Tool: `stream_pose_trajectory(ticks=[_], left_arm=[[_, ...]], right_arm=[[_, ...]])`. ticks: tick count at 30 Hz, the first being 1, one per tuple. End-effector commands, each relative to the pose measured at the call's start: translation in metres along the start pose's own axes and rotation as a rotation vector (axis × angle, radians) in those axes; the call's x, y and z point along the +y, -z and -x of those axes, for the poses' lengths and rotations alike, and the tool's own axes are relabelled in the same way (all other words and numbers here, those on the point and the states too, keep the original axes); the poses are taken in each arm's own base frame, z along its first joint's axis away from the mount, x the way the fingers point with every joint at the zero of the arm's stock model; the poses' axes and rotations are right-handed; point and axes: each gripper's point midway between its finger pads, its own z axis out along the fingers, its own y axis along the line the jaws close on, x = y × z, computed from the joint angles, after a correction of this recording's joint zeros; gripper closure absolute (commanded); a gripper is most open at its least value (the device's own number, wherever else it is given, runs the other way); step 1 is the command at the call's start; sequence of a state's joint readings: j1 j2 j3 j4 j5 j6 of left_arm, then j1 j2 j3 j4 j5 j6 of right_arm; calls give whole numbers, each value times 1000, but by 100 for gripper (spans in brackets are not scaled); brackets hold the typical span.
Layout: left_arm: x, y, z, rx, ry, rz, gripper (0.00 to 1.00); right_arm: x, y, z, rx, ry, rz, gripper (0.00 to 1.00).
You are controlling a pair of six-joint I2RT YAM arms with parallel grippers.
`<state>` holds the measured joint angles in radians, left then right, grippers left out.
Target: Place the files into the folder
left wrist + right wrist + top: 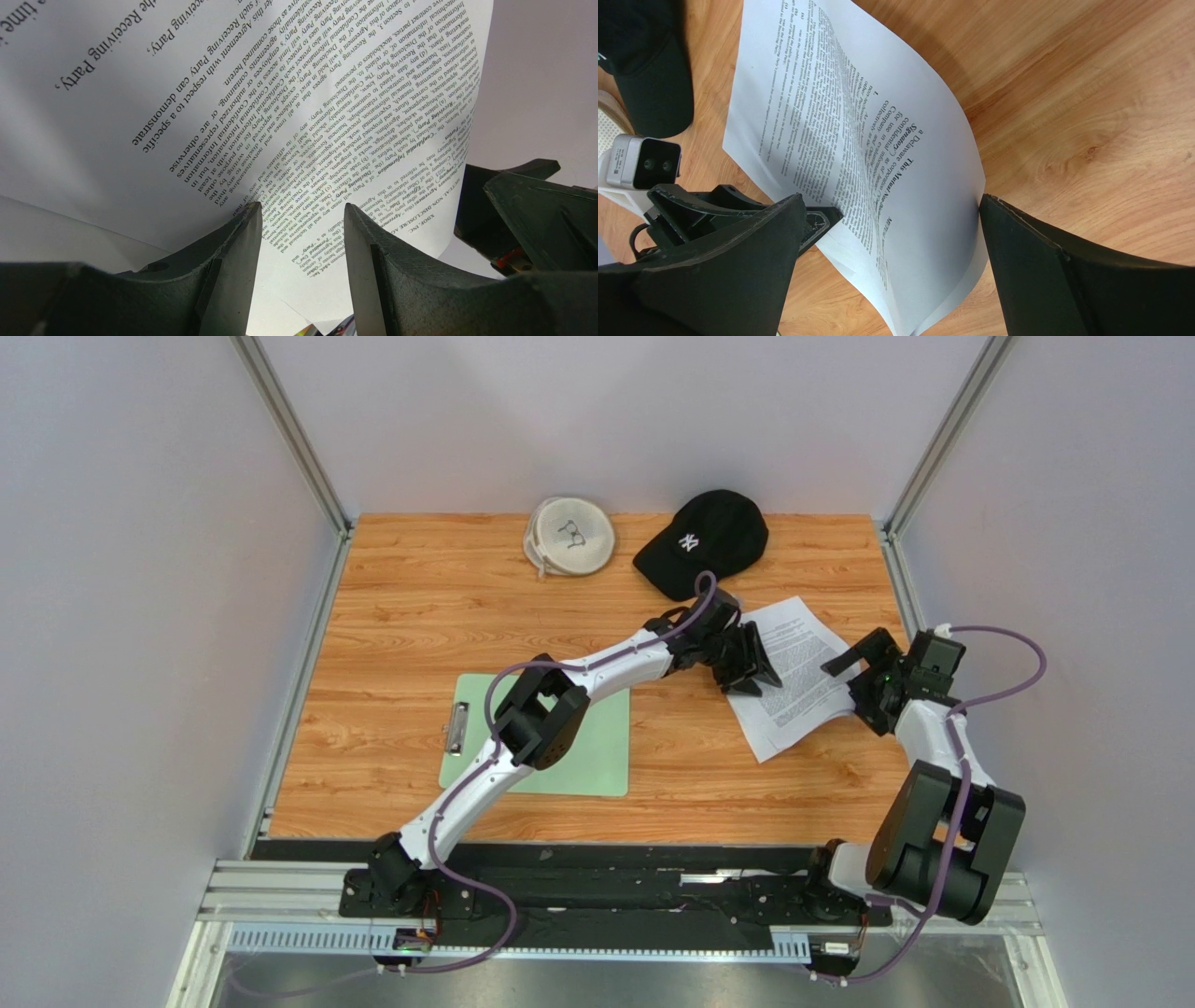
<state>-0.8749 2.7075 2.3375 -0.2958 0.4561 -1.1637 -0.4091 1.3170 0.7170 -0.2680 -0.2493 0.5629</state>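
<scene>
The files (802,669) are white printed sheets on the wooden table at the right, lying text side up. In the right wrist view the files (864,126) bow upward in the middle. My left gripper (748,661) is open at their left edge; in its wrist view the printed page (281,91) fills the space beyond the open jaws (302,213). My right gripper (859,672) is open wide and straddles the sheets (892,210), its right finger (1046,266) touching the paper's edge. The mint-green folder (601,749) lies flat at centre-left, clip (456,728) at its left end, partly under my left arm.
A black baseball cap (701,541) and a white round pouch (571,535) lie at the table's far edge, the black one just behind the files. The right gripper shows in the left wrist view (533,210). Grey walls close the table on three sides.
</scene>
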Motion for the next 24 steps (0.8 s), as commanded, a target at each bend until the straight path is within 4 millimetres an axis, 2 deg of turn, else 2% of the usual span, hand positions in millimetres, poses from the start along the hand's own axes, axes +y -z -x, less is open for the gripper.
stream_pose_trajectory(ticks=[1,8,17,22,24], left_arm=[[18,-5,-3,31,31,33,44],[19,-3,-2,35,37,26,44],[19,-2,-3,46,32,18,44],[20,-1,-3,50,33,18,44],[19,-2,-4,51,35,18,44]], right_arm=[[16,3,12,-40,46,79,0],[30,8,29,-98,62,123,0],[37,11,28,-104,-29,155,0],[41,27,38,-169,-56,155,0],[40,26,35,-149,-71,151,0]])
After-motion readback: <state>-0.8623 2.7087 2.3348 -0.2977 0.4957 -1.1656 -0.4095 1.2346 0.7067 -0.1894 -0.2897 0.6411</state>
